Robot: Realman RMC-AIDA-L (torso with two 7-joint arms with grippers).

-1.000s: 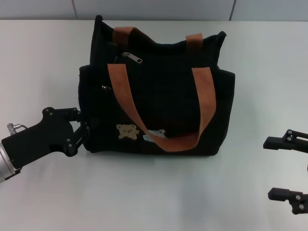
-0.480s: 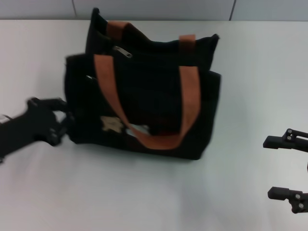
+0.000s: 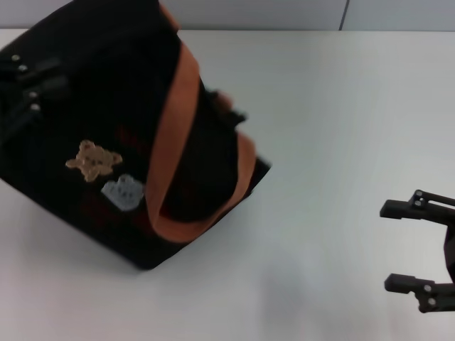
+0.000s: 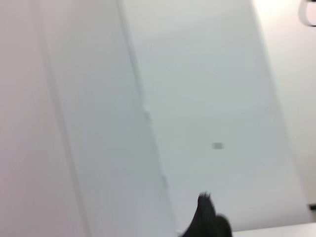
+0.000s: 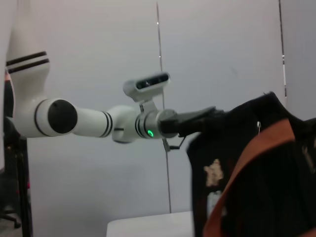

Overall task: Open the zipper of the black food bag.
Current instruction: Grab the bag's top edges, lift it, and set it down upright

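One orange-brown strap crosses the front of the black food bag [image 3: 106, 142], which hangs tilted at the bench's [image 3: 334, 142] left side, apparently lifted. The left end effector [image 5: 197, 121] grips the bag's upper edge; it seems clamped on the fabric, with its fingers showing in front of the cloth. The right end effector [image 3: 419, 252] hovers wide apart over the bench, well clear of the bag. Soft fabric like this will sag and swing, so the zipper pull needs a pinch while the other side holds the bag taut.
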